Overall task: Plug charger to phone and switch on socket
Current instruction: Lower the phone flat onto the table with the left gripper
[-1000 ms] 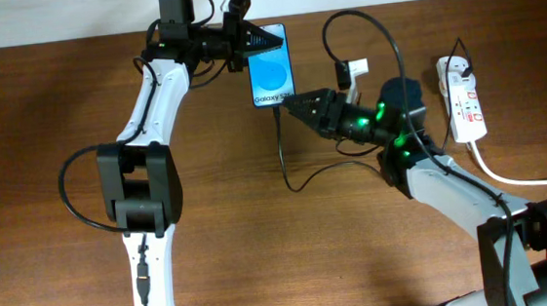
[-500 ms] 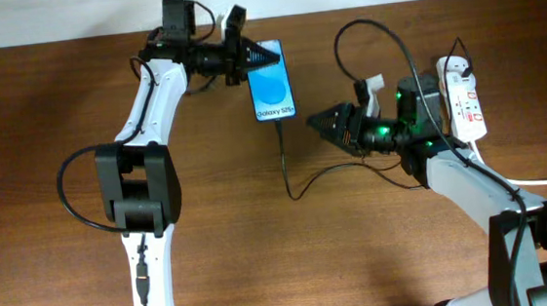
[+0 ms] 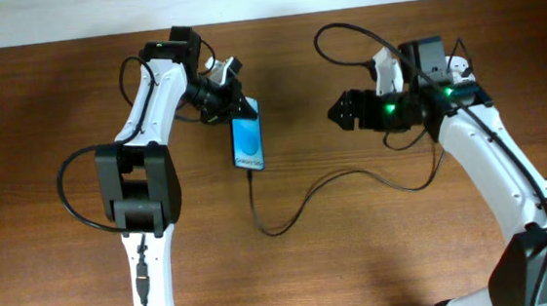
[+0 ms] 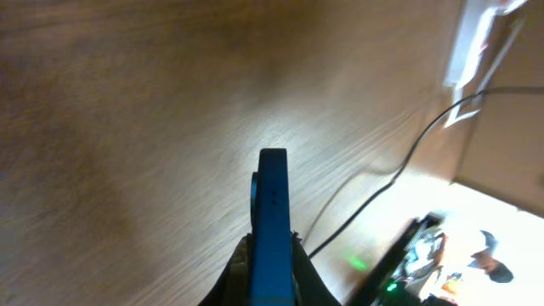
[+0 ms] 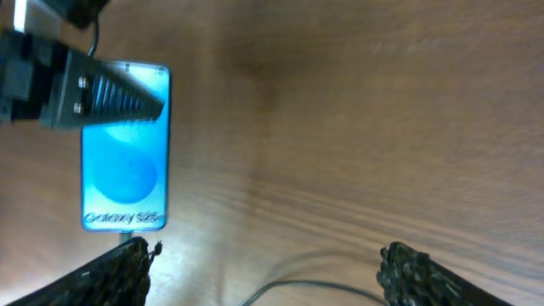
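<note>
Phone [image 3: 247,143] has slid nearer, clamped in my left pincer [image 3: 239,107]; right pincer [image 3: 335,112] gapes empty, and could snag the charger [image 3: 251,196] loose reaching the socket [image 4: 474,42].

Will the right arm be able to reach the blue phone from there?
Probably yes: the open right claw points at the blue-screened black phone, with only brown wooden table between them. The left claw grips the phone's top end, though.

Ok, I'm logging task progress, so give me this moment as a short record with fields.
phone: black-edged smartphone with blue screen, top gripped by left claw
charger: thin black cable, end meets phone's bottom edge
right claw: open, empty
socket: white power strip, switch state not readable
</note>
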You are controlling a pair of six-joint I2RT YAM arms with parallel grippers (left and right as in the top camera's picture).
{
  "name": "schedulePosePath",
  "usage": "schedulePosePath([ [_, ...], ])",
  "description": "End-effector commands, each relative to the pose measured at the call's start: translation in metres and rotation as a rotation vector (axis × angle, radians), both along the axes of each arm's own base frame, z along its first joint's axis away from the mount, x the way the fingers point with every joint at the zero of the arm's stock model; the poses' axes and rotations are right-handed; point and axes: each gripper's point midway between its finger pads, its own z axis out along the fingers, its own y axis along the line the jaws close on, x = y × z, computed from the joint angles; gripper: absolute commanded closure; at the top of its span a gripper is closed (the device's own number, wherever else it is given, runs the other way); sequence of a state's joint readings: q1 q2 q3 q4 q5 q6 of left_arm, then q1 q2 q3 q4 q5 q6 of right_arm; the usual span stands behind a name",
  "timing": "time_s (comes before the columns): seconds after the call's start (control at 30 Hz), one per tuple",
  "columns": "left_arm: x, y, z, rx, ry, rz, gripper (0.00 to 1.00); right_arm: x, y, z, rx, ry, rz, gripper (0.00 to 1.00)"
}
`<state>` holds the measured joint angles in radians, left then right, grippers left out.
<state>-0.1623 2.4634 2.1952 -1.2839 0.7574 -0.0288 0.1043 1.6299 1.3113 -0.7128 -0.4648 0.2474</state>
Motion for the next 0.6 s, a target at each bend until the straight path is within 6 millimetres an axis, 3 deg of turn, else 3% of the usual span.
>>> schedulePosePath([
  [0.0,-0.007,0.007,0.004,0.060,-0.088,-0.114,1.00,0.006,-0.015,0.012,-0.106,-0.057,-0.003,0.11],
  [0.2,-0.003,0.008,-0.001,0.070,-0.106,-0.111,1.00,-0.007,-0.018,0.003,-0.123,0.011,-0.006,0.11],
  [0.47,-0.005,-0.001,-0.029,0.084,-0.004,0.008,1.00,-0.006,-0.019,0.003,-0.127,0.008,-0.012,0.11],
  [0.57,-0.004,-0.003,-0.030,0.084,-0.009,0.007,1.00,-0.006,-0.019,0.003,-0.127,0.009,-0.012,0.12],
])
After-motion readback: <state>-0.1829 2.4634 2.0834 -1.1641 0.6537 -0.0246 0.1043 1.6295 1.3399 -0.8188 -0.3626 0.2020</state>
